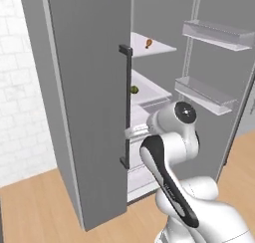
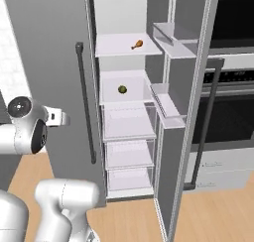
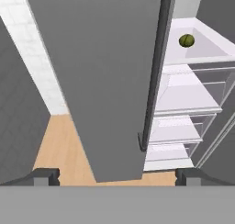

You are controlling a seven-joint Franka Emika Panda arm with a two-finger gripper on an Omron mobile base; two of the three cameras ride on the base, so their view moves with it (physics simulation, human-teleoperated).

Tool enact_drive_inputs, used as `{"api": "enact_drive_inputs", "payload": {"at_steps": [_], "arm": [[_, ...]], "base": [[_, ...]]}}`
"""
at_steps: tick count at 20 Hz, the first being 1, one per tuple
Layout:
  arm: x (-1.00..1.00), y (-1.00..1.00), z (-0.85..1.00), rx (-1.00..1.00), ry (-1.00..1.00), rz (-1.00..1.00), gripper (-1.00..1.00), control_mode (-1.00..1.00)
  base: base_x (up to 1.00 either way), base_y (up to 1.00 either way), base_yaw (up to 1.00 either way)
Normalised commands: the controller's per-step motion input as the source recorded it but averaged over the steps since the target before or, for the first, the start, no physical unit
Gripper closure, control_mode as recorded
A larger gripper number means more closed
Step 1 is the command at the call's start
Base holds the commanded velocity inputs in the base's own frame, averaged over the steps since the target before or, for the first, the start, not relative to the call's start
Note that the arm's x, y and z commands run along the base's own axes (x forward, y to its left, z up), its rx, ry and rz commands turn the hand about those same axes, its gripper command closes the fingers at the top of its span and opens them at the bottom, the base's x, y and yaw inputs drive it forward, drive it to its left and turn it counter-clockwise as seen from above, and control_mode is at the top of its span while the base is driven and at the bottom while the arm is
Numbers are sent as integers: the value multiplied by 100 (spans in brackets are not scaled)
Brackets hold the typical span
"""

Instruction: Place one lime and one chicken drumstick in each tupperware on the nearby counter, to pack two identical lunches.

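Kitchen w/ wood floor: fridge (image 2: 124, 18) stands open, its closed left door (image 1: 84, 102) right ahead of us. Risk: reaching in, our arm clips that door edge or handle (image 2: 85, 102). Gripper (image 3: 117, 175) is spread wide, empty. Chicken drumstick (image 2: 137, 44) on top shelf, lime (image 2: 122, 89) one shelf down. Tupperware & counter we can't make out; probably behind us.

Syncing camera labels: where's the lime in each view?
Left base view: lime just right of the dark door handle, on the second shelf.
Right base view: lime centre, on the shelf below the chicken drumstick.
Hand view: lime upper right.
Shared landmark: that handle.
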Motion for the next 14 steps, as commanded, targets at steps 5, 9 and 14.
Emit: {"api": "enact_drive_inputs", "payload": {"at_steps": [5,9,14], "arm": [[0,0,0,0,0,0,-100,100],[0,0,0,0,0,0,-100,100],[0,0,0,0,0,0,-100,100]], "base": [[43,-38,-8],[68,-24,-16],[71,-11,-7]]}}
